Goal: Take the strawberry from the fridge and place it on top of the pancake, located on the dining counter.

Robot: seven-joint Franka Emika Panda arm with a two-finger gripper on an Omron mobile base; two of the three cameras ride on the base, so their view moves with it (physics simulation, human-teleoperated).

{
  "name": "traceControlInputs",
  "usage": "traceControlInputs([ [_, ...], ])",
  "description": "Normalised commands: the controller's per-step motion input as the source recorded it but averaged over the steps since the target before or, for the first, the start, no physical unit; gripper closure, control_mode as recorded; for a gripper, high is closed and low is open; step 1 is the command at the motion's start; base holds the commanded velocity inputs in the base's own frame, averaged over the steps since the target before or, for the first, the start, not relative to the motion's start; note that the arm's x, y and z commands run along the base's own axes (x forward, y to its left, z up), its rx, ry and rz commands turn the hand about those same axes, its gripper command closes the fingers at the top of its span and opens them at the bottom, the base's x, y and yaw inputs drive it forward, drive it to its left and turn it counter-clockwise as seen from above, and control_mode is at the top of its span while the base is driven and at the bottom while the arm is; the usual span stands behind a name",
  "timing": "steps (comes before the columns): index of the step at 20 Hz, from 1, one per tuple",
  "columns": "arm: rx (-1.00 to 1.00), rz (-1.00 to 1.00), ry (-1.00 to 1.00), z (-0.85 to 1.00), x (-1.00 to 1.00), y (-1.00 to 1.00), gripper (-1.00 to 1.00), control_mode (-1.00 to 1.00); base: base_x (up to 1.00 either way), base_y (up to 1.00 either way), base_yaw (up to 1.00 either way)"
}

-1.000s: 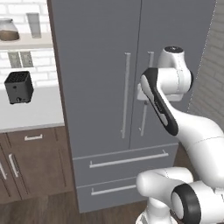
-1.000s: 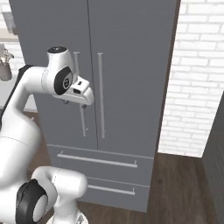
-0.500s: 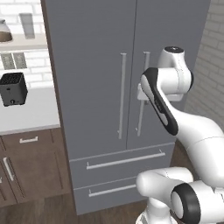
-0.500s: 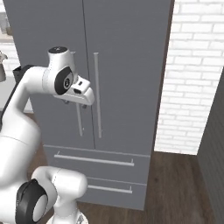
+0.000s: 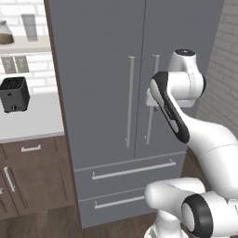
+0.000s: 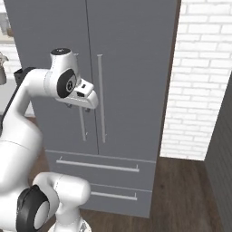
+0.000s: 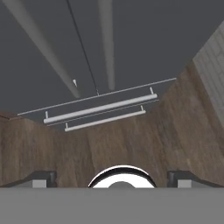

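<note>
No readable text or labels anywhere

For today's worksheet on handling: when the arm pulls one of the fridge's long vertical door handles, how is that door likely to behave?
The fridge door is tall and wide, so it probably feels heavy and starts slowly. The right door handle looks like a stiff smooth bar, likely rigid but slippery to the open gripper. Fixed along one side, the door should swing, not slide or tip.

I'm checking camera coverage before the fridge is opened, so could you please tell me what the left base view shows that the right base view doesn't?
The left base view alone clearly gives the black toaster on the white wall counter and the brown wooden cabinets. The right base view gives much more of the white brick wall beside the fridge. Both share the closed fridge with its bar handles and drawers.
</note>
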Motion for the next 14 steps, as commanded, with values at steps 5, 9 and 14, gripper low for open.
traceControlInputs([
  [5,0.0,0.04,-0.07,-0.11,0.31,-0.04,-1.0,-1.0,0.0,0.0,0.0],
  [9,0.01,0.19,-0.02,-0.14,0.88,-0.11,-1.0,-1.0,0.0,0.0,0.0],
  [14,-0.12,0.11,-0.12,-0.32,0.81,-0.1,-1.0,-1.0,0.0,0.0,0.0],
])
